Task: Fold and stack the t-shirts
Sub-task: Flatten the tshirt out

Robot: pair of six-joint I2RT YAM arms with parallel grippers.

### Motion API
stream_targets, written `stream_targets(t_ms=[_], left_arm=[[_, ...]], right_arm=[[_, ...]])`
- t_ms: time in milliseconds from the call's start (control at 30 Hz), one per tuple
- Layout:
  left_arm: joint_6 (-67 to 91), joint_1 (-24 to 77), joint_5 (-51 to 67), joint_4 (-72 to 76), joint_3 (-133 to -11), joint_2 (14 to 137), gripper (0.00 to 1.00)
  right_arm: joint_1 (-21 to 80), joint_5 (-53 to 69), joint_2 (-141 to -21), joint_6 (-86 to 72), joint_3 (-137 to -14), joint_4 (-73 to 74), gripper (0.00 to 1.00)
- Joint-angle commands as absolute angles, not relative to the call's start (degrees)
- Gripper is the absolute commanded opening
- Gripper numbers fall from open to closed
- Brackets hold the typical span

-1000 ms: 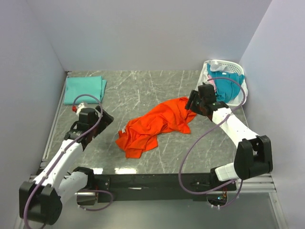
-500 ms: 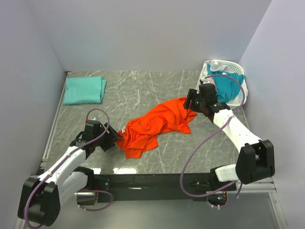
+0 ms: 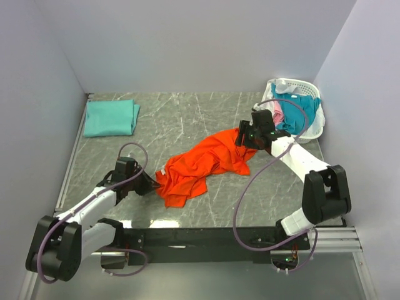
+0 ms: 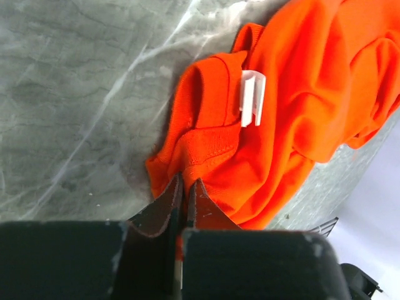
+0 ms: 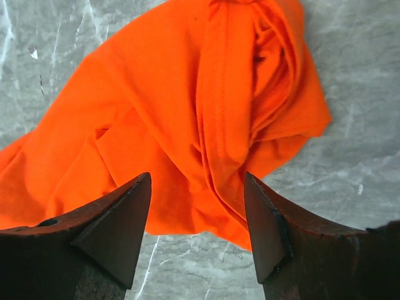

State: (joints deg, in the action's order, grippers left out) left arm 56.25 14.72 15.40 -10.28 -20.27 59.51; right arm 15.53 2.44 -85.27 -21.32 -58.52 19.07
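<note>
Since the earlier frame the left pincer point(image 3: 150, 185) has been carried from the left side of the worktop point(image 3: 187, 119) across to the near-left edge of the orange t-shirt point(image 3: 206, 161) and closed there. The right pincer point(image 3: 242, 140) has been shifted a little leftward over the shirt's far-right end.

At the far left, near the back corner, a mint-green t-shirt point(image 3: 111, 117) is seen folded flat, well apart from everything else. Next, the left pincer point(image 4: 185, 187) is seen pressed together on a fold of orange cloth, low against the worktop. The orange t-shirt point(image 4: 300, 94) is left crumpled across the middle, between the two arms.

The cloth is judged light, limp and not fragile. It can be expected to sag and drag rather than keep a shape, so only a corner would be raised by one pinch. Hold is best taken at a hem or shoulder seam, at two points well apart, so that the shirt can be drawn flat.

The right pincer point(image 5: 197, 178) is held spread above the shirt's point(image 5: 187, 100) far-right end, with nothing between its jaws. At the far right, teal-blue point(image 3: 294, 115) and pink point(image 3: 277, 114) shirts are heaped in a white slotted basket point(image 3: 294, 83).

The pinch itself, and a white tag point(image 4: 252, 97) by a ribbed edge, are shown best by the left wrist view. The open gap and lengthwise folds are given by the right wrist view. The folded shirt, the basket and the whole outline are shown only from above
</note>
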Motion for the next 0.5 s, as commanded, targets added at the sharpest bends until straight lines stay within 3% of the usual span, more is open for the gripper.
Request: stream_targets(t_ms=[0,200,467], left_arm=[[54.8,14.9,16.5,-7.6,-22.0,59.9,0.01],[53.4,14.9,12.0,-12.7,-24.3,57.7,0.01],[53.5,14.9,9.9,-14.1,-25.6,56.0,0.01]], right_arm=[[17.9,0.2,-87.4,-18.9,-62.7,19.9,0.68],[22.3,-15.9,-94.0,-19.0,-68.9,26.3,0.67],[22.4,-17.1,-94.4,-22.8,-66.4,31.3,0.61]])
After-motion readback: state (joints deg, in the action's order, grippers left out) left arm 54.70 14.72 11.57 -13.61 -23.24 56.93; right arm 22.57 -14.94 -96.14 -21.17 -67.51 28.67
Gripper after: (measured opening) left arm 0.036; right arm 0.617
